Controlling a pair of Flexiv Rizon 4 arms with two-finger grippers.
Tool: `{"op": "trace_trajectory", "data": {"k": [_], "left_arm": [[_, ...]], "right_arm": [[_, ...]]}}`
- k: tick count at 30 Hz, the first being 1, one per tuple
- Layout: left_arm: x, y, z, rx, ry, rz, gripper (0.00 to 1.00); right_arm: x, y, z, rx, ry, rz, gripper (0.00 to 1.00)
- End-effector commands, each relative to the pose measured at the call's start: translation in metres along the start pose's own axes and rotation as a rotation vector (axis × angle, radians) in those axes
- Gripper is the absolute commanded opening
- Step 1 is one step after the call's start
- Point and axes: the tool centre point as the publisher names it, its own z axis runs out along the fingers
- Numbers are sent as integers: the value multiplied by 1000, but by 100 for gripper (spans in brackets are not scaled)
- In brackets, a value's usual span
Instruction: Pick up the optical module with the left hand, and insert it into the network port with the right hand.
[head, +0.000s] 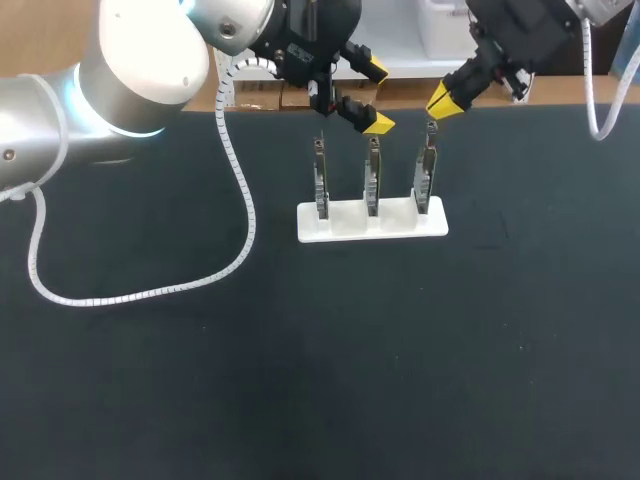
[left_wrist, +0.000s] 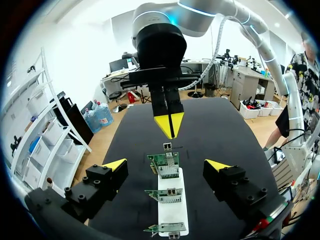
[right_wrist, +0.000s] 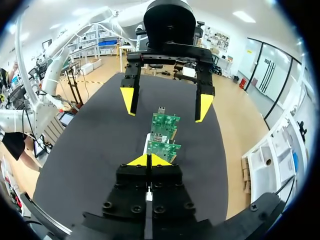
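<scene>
Currently the left claw (head: 376, 97) hangs fully spread and empty over the far side of the white holder (head: 335, 228), with one finger just above the middle board (head: 372, 178). The right claw (head: 445, 103) is closed tip to tip just above the right board (head: 427, 172); nothing can be made out between its tips. These two and the left board (head: 321, 180) stand upright in the holder. A small metal piece (left_wrist: 167, 146) tops the right board, directly under the right claw. Whether it is the optical module or the mouth of the network port cannot be told.

Hazards:
- A descent of the closed right claw could strike that board's top and tilt it in its slot.
- The spread left fingers could clip neighbouring boards.
- The claws face each other along the row, so either one advancing risks a collision.

Obstruction: the left arm's white coiled cable (head: 249, 215) loops across the bench (head: 320, 380) left of the holder and could snag.
</scene>
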Motion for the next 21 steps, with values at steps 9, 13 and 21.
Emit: {"op": "trace_trajectory", "data": {"k": [9,13,21], "left_arm": [[-2,2,0,4,9,-3,100],[-2,2,0,4,9,-3,100],[-2,2,0,4,9,-3,100]], "right_arm": [[12,6,8,-13,-7,34,0],[16,7,10,-26,-5,42,0],[10,1,6,-19,-2,22,0]]}}
